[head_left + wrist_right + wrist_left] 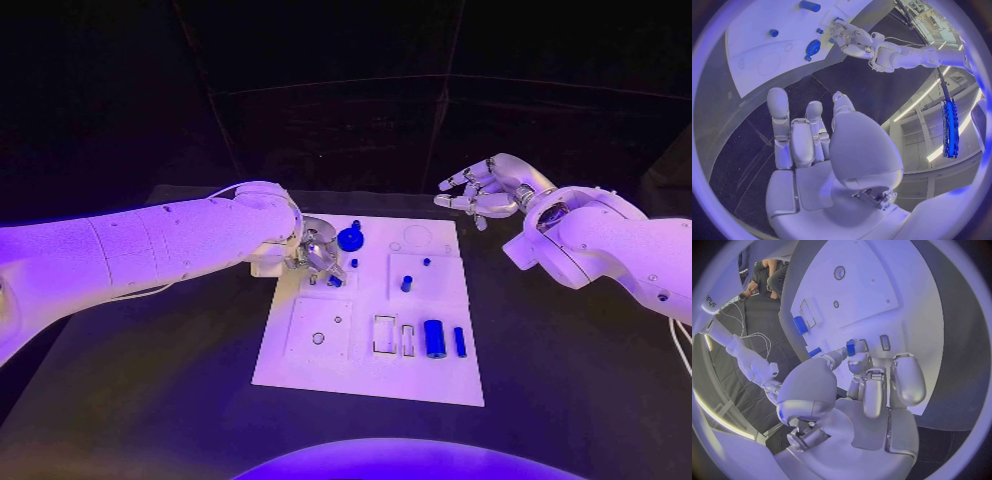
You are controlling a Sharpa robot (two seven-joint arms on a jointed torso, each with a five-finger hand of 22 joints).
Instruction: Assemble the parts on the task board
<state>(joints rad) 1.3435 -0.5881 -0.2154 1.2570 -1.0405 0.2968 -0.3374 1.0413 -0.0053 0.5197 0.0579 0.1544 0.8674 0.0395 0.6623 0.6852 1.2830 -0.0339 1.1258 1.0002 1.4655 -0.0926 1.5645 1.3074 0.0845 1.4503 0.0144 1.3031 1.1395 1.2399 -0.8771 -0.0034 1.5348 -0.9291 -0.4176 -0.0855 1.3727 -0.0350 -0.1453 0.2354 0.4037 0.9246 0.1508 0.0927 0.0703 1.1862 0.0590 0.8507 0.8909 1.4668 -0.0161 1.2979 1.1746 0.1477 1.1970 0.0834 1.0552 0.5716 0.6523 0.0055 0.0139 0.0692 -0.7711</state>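
So the left hand is down at the far left part of the task board, pinching a small blue part between thumb and fingertip. The right hand just hovers off the board's far right corner, fingers spread, holding nothing. Two blue cylinders lie just right of the board's near slots.

- Left hand: contact with the small blue part is obscured in the head view.
- Task board: far end is in full view in the head view.
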